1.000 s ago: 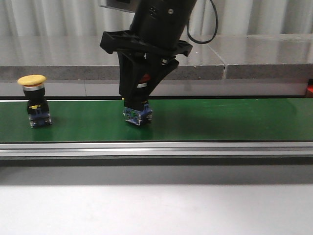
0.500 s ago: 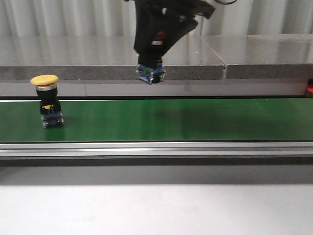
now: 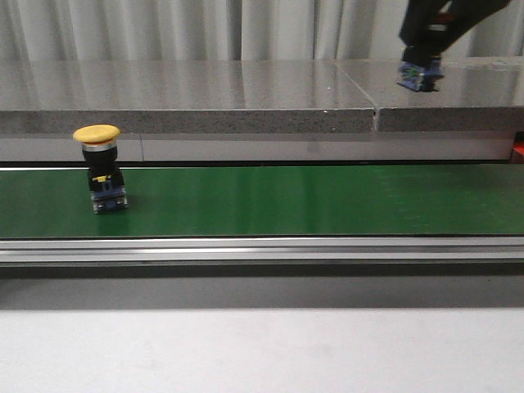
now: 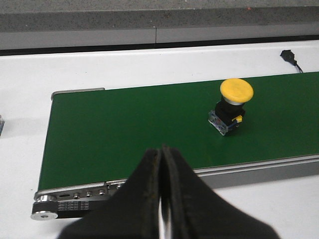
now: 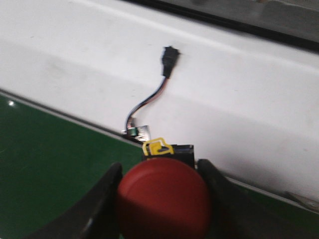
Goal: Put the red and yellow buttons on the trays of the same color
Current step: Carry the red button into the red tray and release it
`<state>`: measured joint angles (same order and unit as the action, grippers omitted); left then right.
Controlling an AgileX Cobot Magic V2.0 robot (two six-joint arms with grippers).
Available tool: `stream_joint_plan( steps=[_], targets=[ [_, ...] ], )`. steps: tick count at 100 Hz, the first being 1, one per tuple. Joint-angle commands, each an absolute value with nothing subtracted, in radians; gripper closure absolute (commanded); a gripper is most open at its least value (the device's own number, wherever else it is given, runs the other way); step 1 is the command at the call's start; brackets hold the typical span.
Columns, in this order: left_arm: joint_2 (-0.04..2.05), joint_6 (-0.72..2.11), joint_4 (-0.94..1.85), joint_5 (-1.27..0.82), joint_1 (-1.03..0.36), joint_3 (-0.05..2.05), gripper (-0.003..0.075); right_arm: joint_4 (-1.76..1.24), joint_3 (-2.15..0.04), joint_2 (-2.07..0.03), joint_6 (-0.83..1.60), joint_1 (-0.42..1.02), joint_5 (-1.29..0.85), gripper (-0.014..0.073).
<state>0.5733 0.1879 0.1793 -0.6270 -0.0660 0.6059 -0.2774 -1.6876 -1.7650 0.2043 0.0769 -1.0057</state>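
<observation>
A yellow button [image 3: 99, 166] with a black body stands upright on the green belt [image 3: 270, 201] at the left; it also shows in the left wrist view [image 4: 233, 105]. My right gripper [image 3: 426, 45] is high at the upper right, shut on the red button [image 5: 164, 199], whose blue base [image 3: 418, 77] hangs below the fingers. My left gripper [image 4: 163, 199] is shut and empty, above the belt's near edge, apart from the yellow button. Part of the red tray is in view.
A grey stone ledge [image 3: 246, 106] runs behind the belt. An aluminium rail [image 3: 262, 250] edges the belt's front. A black cable with a connector [image 5: 164, 74] lies on the white table beyond the belt. The red tray [image 3: 519, 150] shows at the far right edge.
My right gripper has lifted the red button off the belt and carried it up and to the right. The yellow button has travelled rightward on the belt.
</observation>
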Motion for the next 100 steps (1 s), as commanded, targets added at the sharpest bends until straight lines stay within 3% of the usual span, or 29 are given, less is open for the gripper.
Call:
stream_joint_plan(
  steps=[1, 39, 100],
  targets=[
    [0.573, 0.191, 0.193, -0.561, -0.073, 0.635, 0.0741, -0.292, -1.714, -1.705, 0.203, 0.002, -0.978, 0.0503],
    [0.573, 0.191, 0.193, -0.561, -0.073, 0.635, 0.0741, -0.272, -1.714, -1.714, 0.199, -0.298, -0.943, 0.0503],
    [0.573, 0.191, 0.193, -0.561, -0.073, 0.635, 0.0741, -0.272, -1.712, -1.769, 0.140, -0.538, -0.790, 0.0503]
  ],
)
